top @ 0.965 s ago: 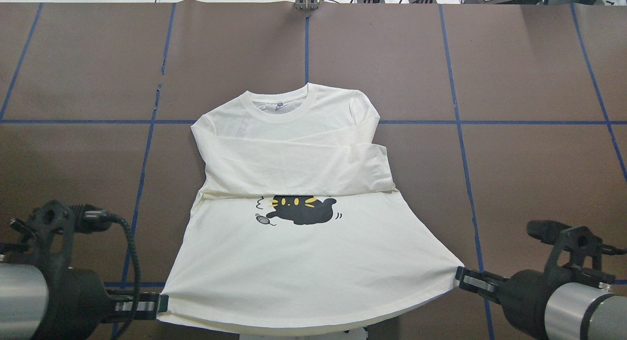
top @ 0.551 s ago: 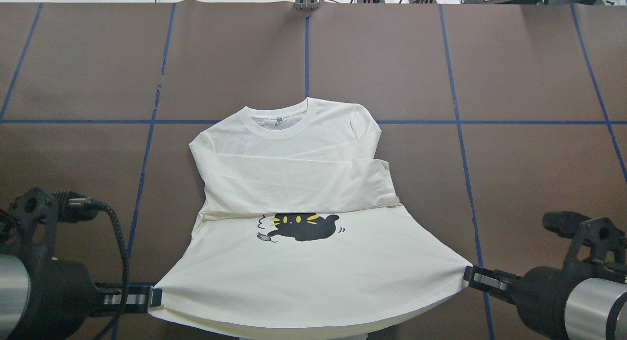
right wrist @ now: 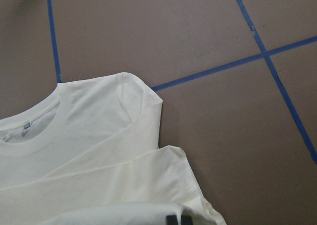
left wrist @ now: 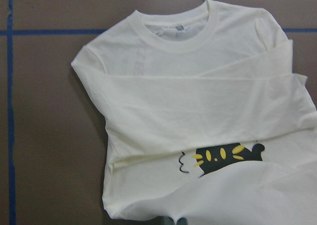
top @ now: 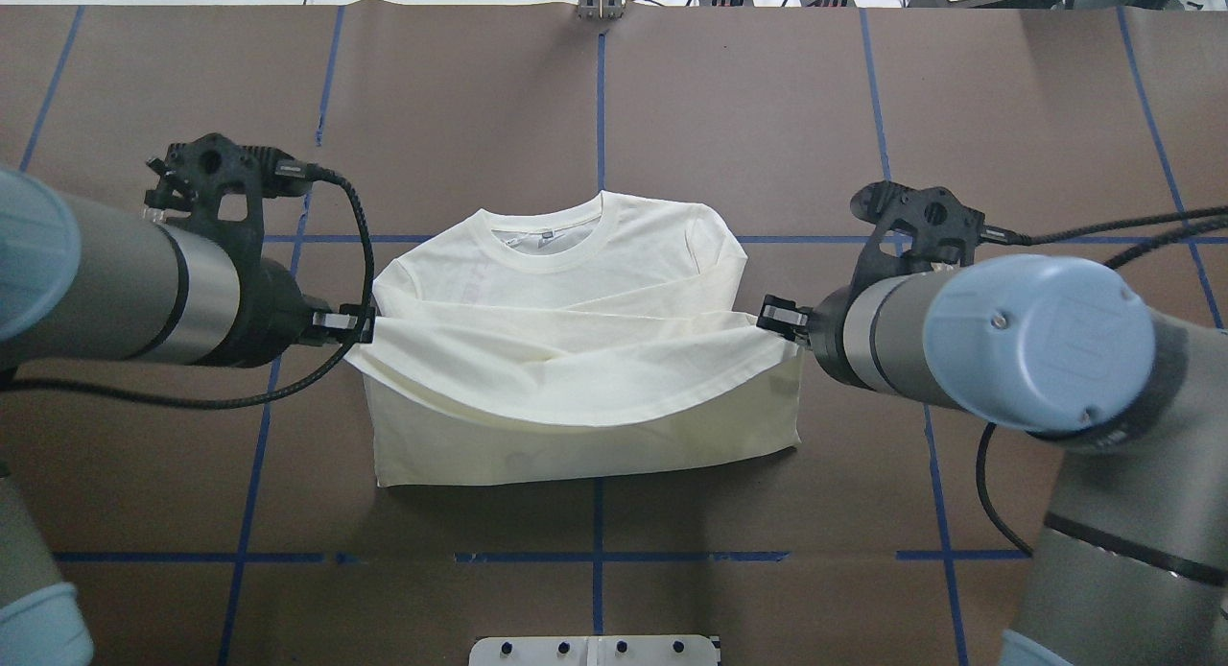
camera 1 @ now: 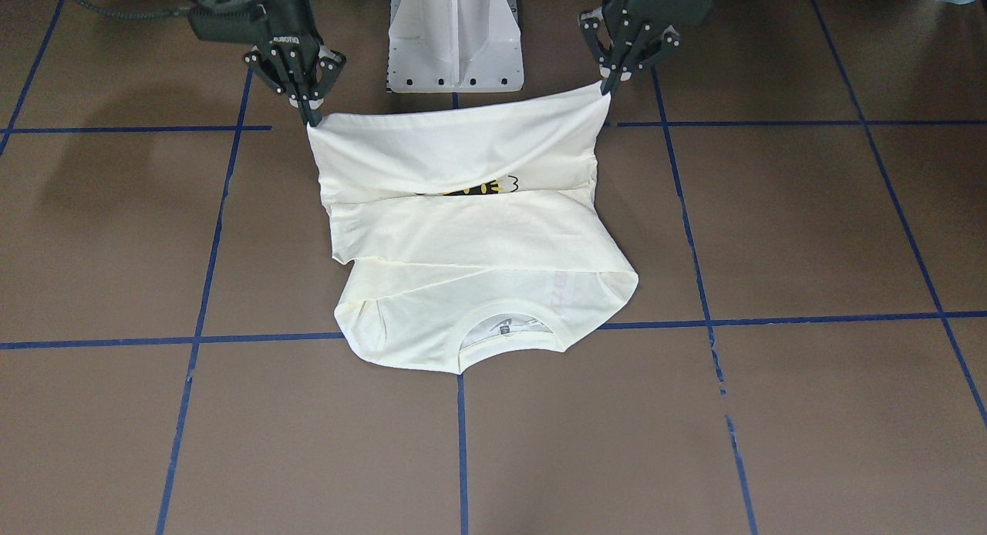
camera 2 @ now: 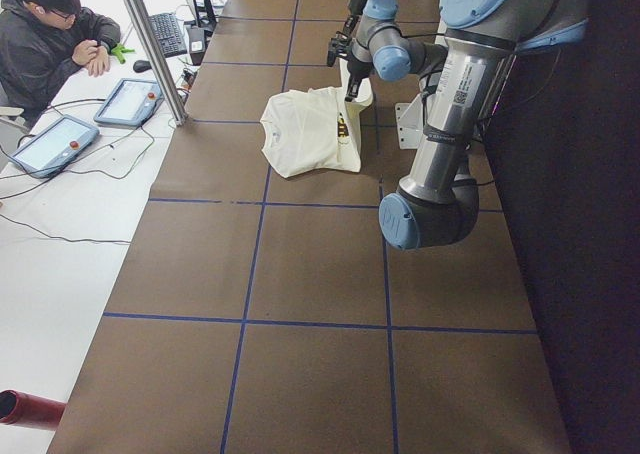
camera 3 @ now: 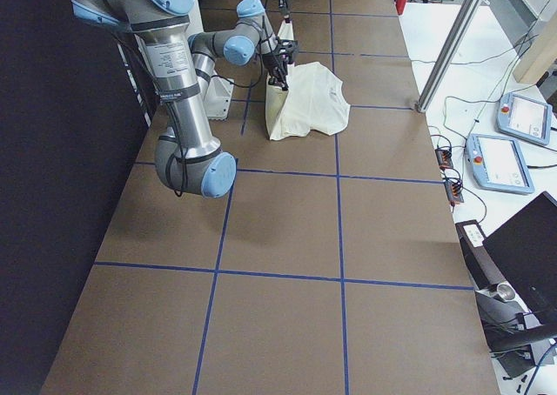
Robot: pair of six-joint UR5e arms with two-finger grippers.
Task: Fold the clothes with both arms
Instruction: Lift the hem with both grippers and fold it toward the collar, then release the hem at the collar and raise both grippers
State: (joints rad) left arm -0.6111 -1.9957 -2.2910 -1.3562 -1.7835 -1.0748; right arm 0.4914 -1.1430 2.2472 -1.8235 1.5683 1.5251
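T-shirt (top: 576, 263) hem raised, carried forward; left claw (top: 365, 325), right claw (top: 769, 316) pinching limp cream corners.

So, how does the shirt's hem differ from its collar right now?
The hem is raised off the table, pinched at its corners by the left gripper and right gripper; the collar lies flat on it. The hem is a long sagging edge; the collar a round band. Both are plain cream.

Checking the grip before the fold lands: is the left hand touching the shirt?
Touching. The front-facing view shows the left hand pinching a raised hem corner of the shirt, with no gap.
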